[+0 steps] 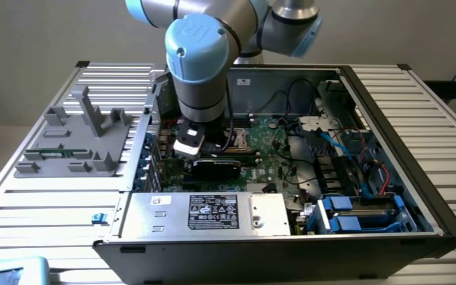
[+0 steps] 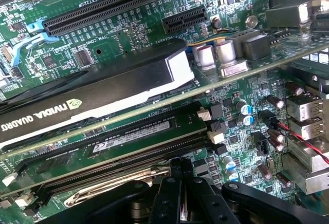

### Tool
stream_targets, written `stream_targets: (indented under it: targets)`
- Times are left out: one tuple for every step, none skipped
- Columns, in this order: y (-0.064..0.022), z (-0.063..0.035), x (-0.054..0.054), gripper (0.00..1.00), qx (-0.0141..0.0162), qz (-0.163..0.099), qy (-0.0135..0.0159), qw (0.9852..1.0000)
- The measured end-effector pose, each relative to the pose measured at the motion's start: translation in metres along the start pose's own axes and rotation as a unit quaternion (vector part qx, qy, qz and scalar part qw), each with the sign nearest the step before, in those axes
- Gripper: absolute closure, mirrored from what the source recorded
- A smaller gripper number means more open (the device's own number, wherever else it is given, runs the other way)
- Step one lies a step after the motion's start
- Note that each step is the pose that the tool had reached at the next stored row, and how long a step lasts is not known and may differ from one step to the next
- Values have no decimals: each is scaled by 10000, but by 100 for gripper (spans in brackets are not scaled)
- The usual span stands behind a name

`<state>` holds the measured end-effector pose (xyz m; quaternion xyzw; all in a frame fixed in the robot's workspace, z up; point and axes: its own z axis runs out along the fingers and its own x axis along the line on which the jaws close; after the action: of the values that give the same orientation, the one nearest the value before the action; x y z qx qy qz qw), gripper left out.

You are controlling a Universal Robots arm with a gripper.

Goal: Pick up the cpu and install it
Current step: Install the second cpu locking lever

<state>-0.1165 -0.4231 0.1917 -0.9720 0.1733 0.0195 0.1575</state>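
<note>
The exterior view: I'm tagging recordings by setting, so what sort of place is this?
Probably a robotics lab or test bench for computer assembly: an open computer case lies on a slatted metal table, a grey fixture stands beside it, and the robot arm reaches over the green motherboard.

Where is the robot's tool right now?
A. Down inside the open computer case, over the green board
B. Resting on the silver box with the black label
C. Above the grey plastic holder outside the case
A: the tool hangs over the green board inside the computer case.
</note>
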Motion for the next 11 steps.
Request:
stream_targets:
  targets:
    - [2, 0, -4, 89, -1, 0, 0, 10000]
    - [3, 0, -8, 89, -2, -1, 1, 10000]
    - [4, 0, -11, 89, -3, 0, 1, 10000]
    - [4, -1, -12, 89, -4, -1, 1, 10000]
    - [5, -1, -11, 89, -5, -1, 1, 10000]
    - [5, -1, -12, 89, -7, -1, 2, 10000]
    - [5, -1, -12, 89, -7, -1, 3, 10000]
    - [5, -1, -12, 89, -9, -1, 3, 10000]
    - [5, 0, -12, 89, -11, -1, 4, 10000]
    - [5, 1, -12, 89, -12, -1, 5, 10000]
    - [6, 2, -12, 89, -15, -1, 6, 10000]
